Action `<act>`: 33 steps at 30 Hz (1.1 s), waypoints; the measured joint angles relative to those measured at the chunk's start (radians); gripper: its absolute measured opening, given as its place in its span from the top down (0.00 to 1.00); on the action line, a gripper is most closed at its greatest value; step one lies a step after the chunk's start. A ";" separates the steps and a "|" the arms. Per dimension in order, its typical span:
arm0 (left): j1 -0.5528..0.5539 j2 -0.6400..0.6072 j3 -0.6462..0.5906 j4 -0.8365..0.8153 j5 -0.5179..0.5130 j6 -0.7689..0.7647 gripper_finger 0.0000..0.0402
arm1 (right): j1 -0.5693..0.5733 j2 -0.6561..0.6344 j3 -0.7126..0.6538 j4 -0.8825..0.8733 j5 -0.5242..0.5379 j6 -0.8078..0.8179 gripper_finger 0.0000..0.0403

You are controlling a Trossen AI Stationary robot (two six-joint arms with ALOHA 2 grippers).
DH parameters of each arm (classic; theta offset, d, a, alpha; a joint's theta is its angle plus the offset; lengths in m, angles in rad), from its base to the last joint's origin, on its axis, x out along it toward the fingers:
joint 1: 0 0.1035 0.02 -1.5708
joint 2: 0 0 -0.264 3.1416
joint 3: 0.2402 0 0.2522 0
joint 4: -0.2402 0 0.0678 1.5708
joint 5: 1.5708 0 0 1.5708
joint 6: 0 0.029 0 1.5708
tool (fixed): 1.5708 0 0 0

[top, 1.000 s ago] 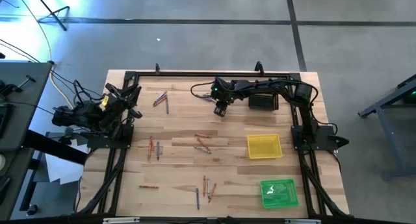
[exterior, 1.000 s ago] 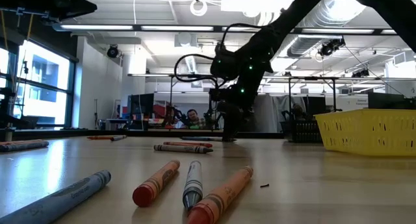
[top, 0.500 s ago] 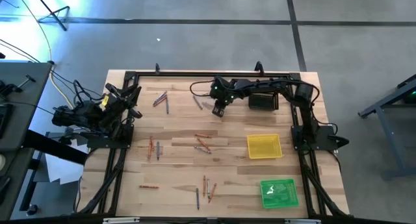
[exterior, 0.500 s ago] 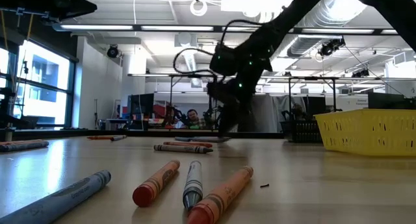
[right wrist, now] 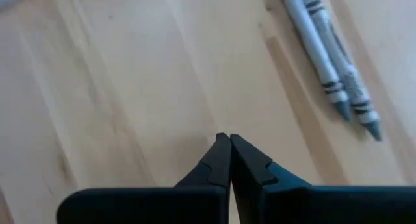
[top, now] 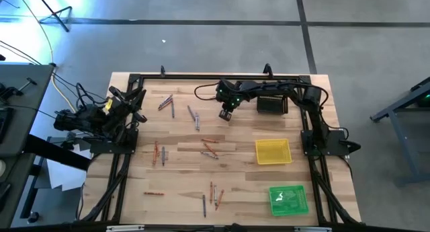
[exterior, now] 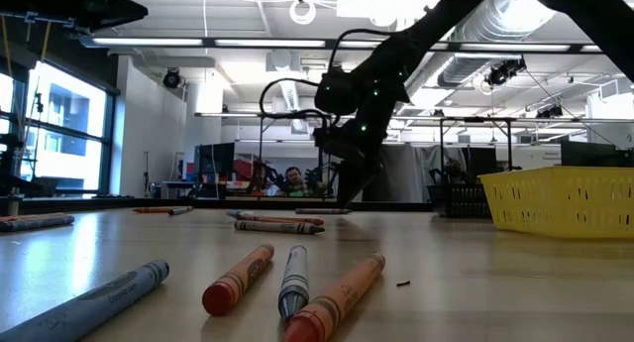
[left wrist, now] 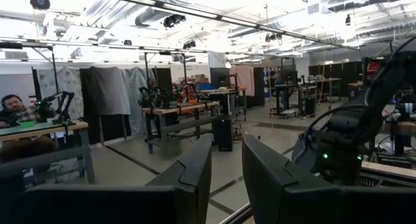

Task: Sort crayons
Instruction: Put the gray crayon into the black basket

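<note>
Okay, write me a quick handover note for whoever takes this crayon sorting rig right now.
Right gripper: fingers shut on nothing, above the wood at the far middle of the table, two grey crayons lying close by.
Left gripper: fingers apart, empty, parked at the table's left edge.
Crayons: scattered in small groups over the left and middle of the table.
Trays: black tray, yellow tray and green tray along the right side.
Done: no crayons visible in the yellow tray; the other trays' contents unclear.
Left: nearly all the sorting.
</note>
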 joint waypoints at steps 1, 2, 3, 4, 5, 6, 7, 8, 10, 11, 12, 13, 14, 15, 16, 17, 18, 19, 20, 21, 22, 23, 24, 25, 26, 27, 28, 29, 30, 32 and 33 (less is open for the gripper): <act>0.000 0.000 0.000 0.000 0.000 0.000 0.82 | -0.001 0.000 0.006 -0.008 0.000 -0.002 1.00; 0.000 0.000 0.000 0.000 0.000 0.000 0.82 | -0.001 0.000 0.009 -0.009 0.003 -0.003 1.00; 0.000 0.000 0.000 0.000 0.000 0.000 0.82 | -0.001 -0.001 0.010 -0.008 0.003 -0.003 1.00; 0.000 0.000 0.000 0.000 0.000 0.000 0.82 | -0.001 -0.002 0.010 -0.008 0.003 -0.004 1.00; 0.000 0.000 0.000 -0.002 0.000 -0.001 0.82 | -0.001 -0.002 0.010 -0.009 0.003 -0.004 1.00; 0.000 0.000 0.000 -0.005 0.000 -0.004 0.82 | -0.001 -0.002 0.010 -0.012 0.003 -0.005 1.00; 0.000 0.000 0.000 -0.007 0.000 -0.004 0.82 | -0.001 -0.002 0.010 -0.016 0.003 -0.005 1.00; 0.000 0.000 0.000 -0.008 0.000 -0.004 0.82 | -0.001 -0.002 0.010 -0.017 0.002 -0.005 1.00; 0.000 0.000 0.000 -0.008 0.000 -0.004 0.82 | -0.001 -0.002 0.010 -0.016 -0.010 -0.009 1.00; 0.000 0.000 0.000 -0.008 0.000 -0.005 0.82 | -0.001 -0.002 0.010 -0.016 -0.026 -0.021 1.00; 0.000 0.000 0.000 -0.008 0.000 -0.005 0.82 | -0.002 -0.003 0.010 -0.015 -0.044 -0.035 1.00; 0.000 0.000 0.000 -0.008 0.000 -0.005 0.82 | -0.002 -0.003 0.010 -0.015 -0.067 -0.052 1.00; 0.000 0.000 0.000 -0.008 0.000 -0.005 0.82 | -0.002 -0.003 0.011 -0.015 -0.092 -0.071 0.99; 0.000 0.000 0.000 -0.008 0.000 -0.005 0.82 | -0.002 -0.004 0.011 -0.014 -0.119 -0.090 0.99; 0.000 0.000 0.000 -0.008 0.000 -0.005 0.82 | -0.002 -0.004 0.011 -0.013 -0.143 -0.109 0.98; 0.000 0.000 0.000 -0.008 0.000 -0.005 0.82 | -0.002 -0.004 0.010 -0.013 -0.163 -0.127 0.98; 0.000 0.000 0.000 -0.008 0.000 -0.005 0.82 | -0.002 -0.004 0.010 -0.013 -0.176 -0.141 0.97; 0.000 0.000 0.000 -0.008 0.000 -0.005 0.82 | -0.002 -0.004 0.010 -0.012 -0.178 -0.144 0.97; 0.000 0.000 0.000 -0.008 0.000 -0.005 0.82 | -0.001 -0.004 0.010 -0.009 -0.179 -0.143 0.97; 0.000 0.000 0.000 -0.008 0.000 -0.005 0.82 | -0.001 -0.004 0.010 0.001 -0.179 -0.142 0.97; 0.000 0.000 0.000 -0.008 0.000 -0.005 0.82 | -0.002 -0.004 0.010 0.015 -0.179 -0.142 0.97; 0.000 0.000 0.000 -0.008 0.000 -0.005 0.82 | -0.002 -0.005 0.010 0.028 -0.179 -0.136 0.97; 0.000 0.000 0.000 -0.009 0.000 -0.005 0.82 | -0.002 -0.005 0.010 0.034 -0.179 -0.112 0.97; 0.000 0.000 0.000 -0.012 0.000 -0.007 0.82 | -0.002 -0.006 0.010 0.031 -0.179 -0.071 0.97; 0.000 0.000 0.000 -0.014 0.000 -0.012 0.82 | -0.002 -0.006 0.010 0.028 -0.179 -0.036 0.97; 0.000 0.000 0.000 -0.015 0.000 -0.014 0.82 | -0.002 -0.006 0.010 0.020 -0.179 -0.020 0.97; 0.000 0.000 0.000 -0.015 0.000 -0.014 0.82 | -0.003 -0.006 0.010 0.006 -0.179 -0.020 0.97; 0.000 0.000 0.000 -0.015 0.000 -0.014 0.82 | -0.002 -0.006 0.010 -0.006 -0.179 -0.027 0.97; 0.000 0.000 0.000 -0.015 0.000 -0.014 0.82 | -0.002 -0.006 0.010 -0.018 -0.179 -0.033 0.97; 0.000 0.000 0.000 -0.015 0.000 -0.014 0.82 | -0.002 -0.006 0.010 -0.030 -0.179 -0.039 0.97; 0.000 0.000 0.000 -0.015 0.000 -0.014 0.82 | -0.002 -0.006 0.010 -0.030 -0.179 -0.042 0.97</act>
